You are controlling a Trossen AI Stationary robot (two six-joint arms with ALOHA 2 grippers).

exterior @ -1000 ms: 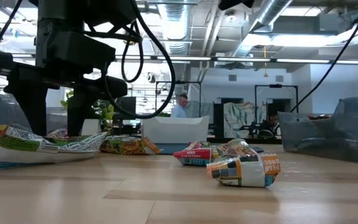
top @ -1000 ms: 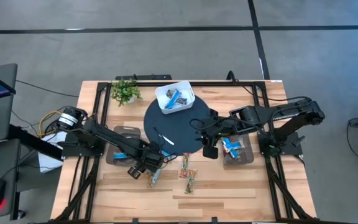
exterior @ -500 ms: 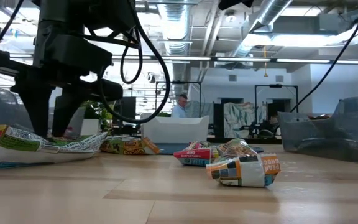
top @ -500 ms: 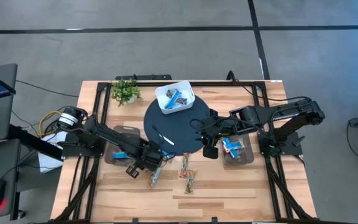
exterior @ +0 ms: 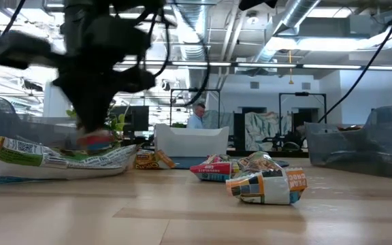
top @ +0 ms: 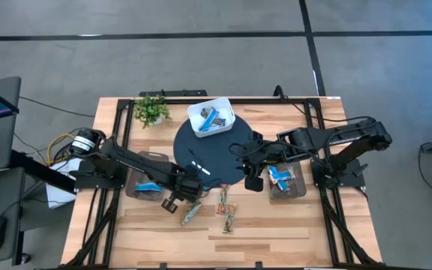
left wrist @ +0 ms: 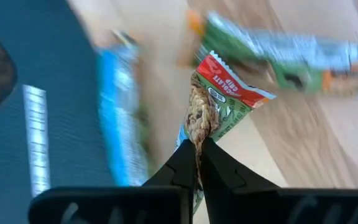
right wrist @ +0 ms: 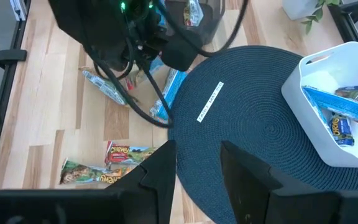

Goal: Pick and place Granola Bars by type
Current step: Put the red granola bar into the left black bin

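My left gripper [top: 177, 199] hangs over the wood just off the near left rim of the dark round mat [top: 205, 154], shut on a green-and-red granola bar [left wrist: 213, 99]. A blue bar [left wrist: 120, 112] lies flat beside the mat's edge, and another bar [top: 190, 213] lies just nearer. Two tan bars [top: 222, 199] [top: 231, 219] lie flat on the wood. My right gripper [top: 252, 182] waits open above the mat's right side, its fingers [right wrist: 166, 174] holding nothing. My left gripper pinches the green-and-red bar at a crumpled stretch of wrapper [left wrist: 197, 127] between its two fingertips. The fingers come from above, pointing down. The bar hangs below them with its red end [left wrist: 225, 78] lowest, just off the wood.
A white box [top: 211, 117] with several bars stands on the mat's far edge. Clear bins sit at the left [top: 147, 180] and right [top: 285, 180], each holding blue bars. A small plant [top: 151, 110] stands at the far left. A thin white printed label lies on the mat.
My left gripper has shut on the green-and-red bar, then risen and drifted a little toward the mat, lifting the bar off the wood. The bars around it have stayed on the table.
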